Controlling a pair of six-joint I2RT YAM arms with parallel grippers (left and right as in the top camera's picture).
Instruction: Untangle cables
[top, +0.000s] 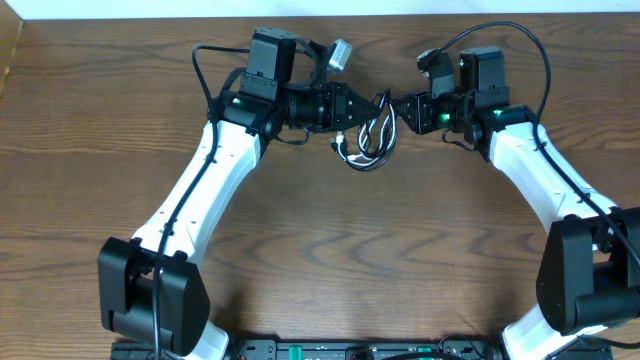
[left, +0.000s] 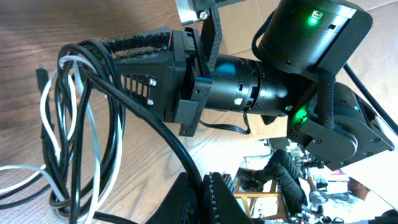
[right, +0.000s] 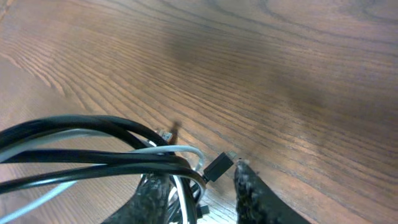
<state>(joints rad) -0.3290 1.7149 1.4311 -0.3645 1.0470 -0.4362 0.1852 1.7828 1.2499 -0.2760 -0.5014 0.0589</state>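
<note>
The cables (top: 368, 140) are bunching in a small knot of black loops with one white cord (left: 46, 118) threaded through. They are hanging above the far middle of the bench (top: 320, 250), between the two arms. The left end effector (top: 358, 110) is pinching fully shut on a black strand at the bundle's upper edge. The right end effector (top: 395, 108) is facing it from the other side, standing partly open. Several strands and a small plug (right: 217, 167) are lying in its gap, and one pad (right: 249, 186) is staying just clear of the plug, so nothing is looking gripped there yet.

Judging the step: the right side is lining up a second hold so that the two arms can pull the knot apart. Doing it well is meaning taking one strand, ideally the one ending in the plug, rather than clamping the whole bunch, which would only be tightening the tangle.

The overhead view is giving the layout but is blurring the strands together. The left wrist view is separating white from black and showing the pinched strand entering the fingers. Only the right wrist view is showing the plug and the gap around it. Whether the lowest loops are touching the bench, I cannot tell.
</note>
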